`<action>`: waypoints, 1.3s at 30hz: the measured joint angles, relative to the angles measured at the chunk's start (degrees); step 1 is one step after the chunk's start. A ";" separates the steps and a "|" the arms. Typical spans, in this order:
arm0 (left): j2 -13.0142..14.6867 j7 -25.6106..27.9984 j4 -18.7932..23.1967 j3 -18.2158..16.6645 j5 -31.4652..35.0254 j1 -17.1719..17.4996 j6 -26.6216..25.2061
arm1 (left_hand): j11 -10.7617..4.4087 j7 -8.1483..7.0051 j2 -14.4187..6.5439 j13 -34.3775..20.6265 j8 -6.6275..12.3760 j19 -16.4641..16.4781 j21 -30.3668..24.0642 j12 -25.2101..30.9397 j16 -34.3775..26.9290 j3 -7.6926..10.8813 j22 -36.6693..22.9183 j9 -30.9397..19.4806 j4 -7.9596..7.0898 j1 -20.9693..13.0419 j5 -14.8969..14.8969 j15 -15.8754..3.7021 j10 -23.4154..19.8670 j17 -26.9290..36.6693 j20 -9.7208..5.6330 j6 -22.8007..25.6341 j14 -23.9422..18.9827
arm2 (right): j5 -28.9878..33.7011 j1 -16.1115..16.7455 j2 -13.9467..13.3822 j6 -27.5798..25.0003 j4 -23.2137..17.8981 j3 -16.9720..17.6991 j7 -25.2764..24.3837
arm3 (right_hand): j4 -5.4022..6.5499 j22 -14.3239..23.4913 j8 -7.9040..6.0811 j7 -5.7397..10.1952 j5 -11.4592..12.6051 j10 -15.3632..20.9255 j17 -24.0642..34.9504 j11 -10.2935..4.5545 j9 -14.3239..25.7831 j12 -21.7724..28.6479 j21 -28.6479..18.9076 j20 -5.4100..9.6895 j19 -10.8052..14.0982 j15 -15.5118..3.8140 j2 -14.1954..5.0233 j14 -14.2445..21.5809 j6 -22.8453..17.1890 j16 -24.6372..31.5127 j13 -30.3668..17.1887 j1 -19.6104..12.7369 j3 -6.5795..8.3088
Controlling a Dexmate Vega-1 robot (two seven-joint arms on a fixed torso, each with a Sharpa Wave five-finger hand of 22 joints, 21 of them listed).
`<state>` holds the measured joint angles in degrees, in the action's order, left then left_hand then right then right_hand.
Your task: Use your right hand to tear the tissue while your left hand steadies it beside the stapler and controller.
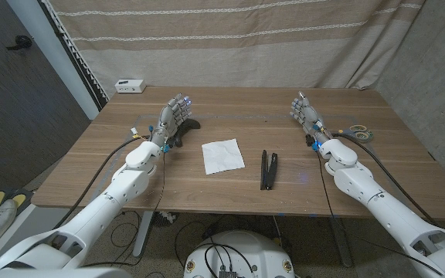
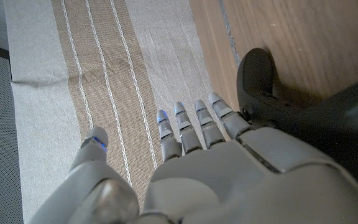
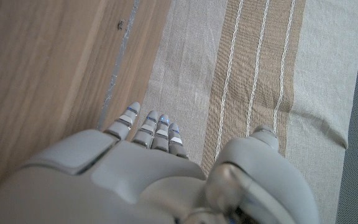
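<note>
Tissue [image 1: 222, 156] flat between both seemingly empty, spread hands, left hand [image 1: 173, 119] nearer, right hand [image 1: 305, 113] well apart.

From the head you look down over the whole table [image 1: 168, 181]. Your wrist cameras sit close behind each hand, facing the striped curtain [image 2: 104, 74], which all three views share.

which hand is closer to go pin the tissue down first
Left, I'd judge. The left hand stands open just beside the tissue, by the controller. The right hand is open too but farther off, beyond the stapler.
</note>
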<state>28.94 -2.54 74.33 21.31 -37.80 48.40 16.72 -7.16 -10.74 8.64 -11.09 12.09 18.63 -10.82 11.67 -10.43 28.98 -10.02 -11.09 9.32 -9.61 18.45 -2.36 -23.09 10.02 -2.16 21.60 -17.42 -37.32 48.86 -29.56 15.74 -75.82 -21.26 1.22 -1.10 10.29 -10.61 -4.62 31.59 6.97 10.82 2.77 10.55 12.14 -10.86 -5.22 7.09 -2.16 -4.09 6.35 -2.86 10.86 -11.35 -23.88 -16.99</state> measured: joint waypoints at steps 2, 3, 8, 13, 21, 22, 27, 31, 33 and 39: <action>-0.06 -0.16 0.00 0.00 -0.18 0.10 0.11 | 0.00 0.00 0.00 0.00 0.00 0.00 0.00 0.00 0.00 0.00 0.00 0.00 0.00 0.00 0.00 0.00 0.00 0.00 0.00 0.00 0.00 | -0.03 0.19 -0.08 -0.22 -0.33 -0.01 -0.13 | 0.00 0.00 0.00 0.00 0.01 0.00 0.00 0.00 0.00 0.00 0.00 0.00 0.00 0.00 0.01 0.00 0.00 0.00 0.00 0.01 0.00; -0.06 -0.16 0.00 0.00 -0.18 0.10 0.11 | 0.00 0.00 0.00 0.00 0.00 0.00 0.00 0.00 0.00 0.00 0.00 0.00 0.00 0.00 0.00 0.00 0.00 0.00 0.00 0.00 0.00 | -0.06 0.31 -0.15 -0.32 -0.50 -0.01 -0.19 | 0.00 0.00 0.00 0.00 0.01 0.00 0.00 0.00 0.00 0.00 0.00 0.00 0.00 0.00 0.01 0.00 0.00 0.00 0.00 0.01 0.00; -0.14 -0.39 0.04 0.00 -0.42 0.39 0.25 | 0.00 0.00 0.00 0.00 0.00 0.00 0.00 0.00 0.00 0.00 0.00 0.00 0.00 0.00 0.00 0.00 0.00 0.00 0.00 0.00 0.00 | -0.16 0.74 -0.39 -0.62 -1.12 -0.01 -0.35 | 0.00 0.00 -0.22 0.00 0.01 0.02 0.00 0.02 0.00 0.00 0.00 0.00 0.00 0.00 0.01 0.00 0.00 0.00 0.00 0.02 0.00; -0.15 -0.41 0.18 -0.04 -0.50 0.64 0.55 | 0.00 0.00 0.00 0.00 0.00 -0.01 0.00 0.00 0.00 0.00 0.00 0.00 0.00 0.00 0.00 0.00 0.00 -0.01 0.00 0.00 0.00 | -0.14 1.16 -0.69 -0.75 -1.69 -0.03 -0.48 | -0.13 -0.01 -0.44 -1.03 0.01 0.71 -0.08 0.72 0.00 0.00 0.00 0.21 0.21 0.01 -0.07 0.63 -0.40 0.00 0.16 -0.66 -0.13; -0.07 -0.41 0.16 -0.43 -0.48 0.68 1.18 | 0.01 0.01 0.00 0.01 0.00 -0.01 0.00 0.00 0.00 0.00 0.01 0.01 0.00 0.00 0.00 0.00 0.00 -0.01 0.00 -0.01 0.00 | 0.99 1.34 -1.46 -1.23 -2.50 -0.32 -1.07 | -0.89 -0.01 -0.44 -1.03 0.40 0.71 -0.17 0.72 -0.01 0.00 0.00 0.72 0.07 0.01 0.46 0.62 -0.40 0.00 0.16 -1.63 -0.04; -0.04 -0.41 0.14 -0.48 -0.48 0.72 1.25 | 0.01 0.01 0.00 0.01 0.00 -0.01 0.00 0.00 0.00 0.00 0.01 0.01 0.00 0.00 0.00 0.00 0.00 -0.01 0.00 -0.01 0.00 | 1.38 1.34 -1.67 -1.34 -2.64 -0.40 -1.21 | -0.95 -0.01 -0.44 -1.03 0.41 0.71 -0.17 0.72 -0.01 0.00 0.00 0.72 0.08 0.01 0.46 0.62 -0.40 0.00 0.16 -1.63 0.02; 0.06 -0.41 0.06 -0.58 -0.50 0.79 1.34 | 0.01 0.01 0.30 0.01 0.00 -0.01 0.00 0.00 0.00 0.00 0.01 0.01 0.00 -0.31 0.00 0.00 0.00 -0.01 0.00 -0.01 0.00 | 2.85 1.08 -2.63 -1.95 -3.24 -0.71 -1.88 | -1.12 -0.01 -0.44 -1.02 0.44 0.79 -0.17 0.17 -0.01 0.00 0.00 1.34 0.08 0.01 0.73 0.62 -0.40 0.00 0.16 -2.13 0.11; 0.04 -0.55 -0.37 -0.59 -0.55 0.79 1.51 | 0.01 0.01 0.30 0.02 0.00 -0.01 0.00 0.00 0.00 0.00 0.01 0.01 0.00 -0.31 -0.01 0.00 0.01 -0.01 0.00 -0.01 0.00 | 4.42 0.87 -3.25 -2.32 -3.68 -0.97 -2.92 | -1.42 -0.01 -0.44 -1.02 0.63 0.59 -0.16 -0.45 -0.01 0.00 0.00 1.96 0.08 0.01 0.83 0.62 -0.40 0.00 0.16 -2.62 0.03; -0.07 -0.71 -0.79 -0.59 -0.57 0.74 1.61 | 0.01 0.01 0.30 0.02 0.00 -0.01 0.01 0.00 0.00 0.00 0.01 0.01 0.00 -0.30 0.00 0.00 0.01 -0.02 0.00 -0.01 0.01 | 5.40 0.80 -3.52 -2.55 -3.87 -1.09 -3.61 | -1.59 -0.01 -0.44 -0.96 0.75 0.59 -0.16 -0.44 -0.01 0.00 0.00 1.96 0.08 0.01 0.53 0.62 -0.37 0.00 0.16 -2.92 0.20; -0.63 -1.51 -2.21 -0.53 -0.69 0.21 2.41 | 0.01 0.01 0.00 0.02 0.00 -0.01 -0.21 0.00 0.00 0.00 0.02 0.02 0.00 -0.60 0.00 0.00 0.01 -0.02 0.00 -0.01 0.01 | 7.35 0.63 -4.36 -2.85 -4.51 -1.45 -5.09 | -2.19 -0.07 -0.44 -0.17 1.06 0.12 -0.42 -1.32 -0.01 0.00 0.00 2.18 -0.10 0.01 0.91 0.62 0.00 0.00 0.16 -4.20 0.37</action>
<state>28.31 -4.04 72.12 20.77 -38.48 48.61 19.13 -7.15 -10.73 8.64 -11.08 12.09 18.62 -11.03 11.66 -10.43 28.98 -10.01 -11.07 9.32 -10.21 18.44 -2.35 -23.08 10.01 -2.16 21.59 -17.41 -29.97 49.50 -33.93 12.88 -80.33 -22.72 -3.88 -3.29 10.22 -11.04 -4.79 32.65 7.09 10.40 1.45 10.54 12.14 -10.86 -3.03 6.99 -2.15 -3.19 6.96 -2.86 10.86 -11.19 -28.08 -16.62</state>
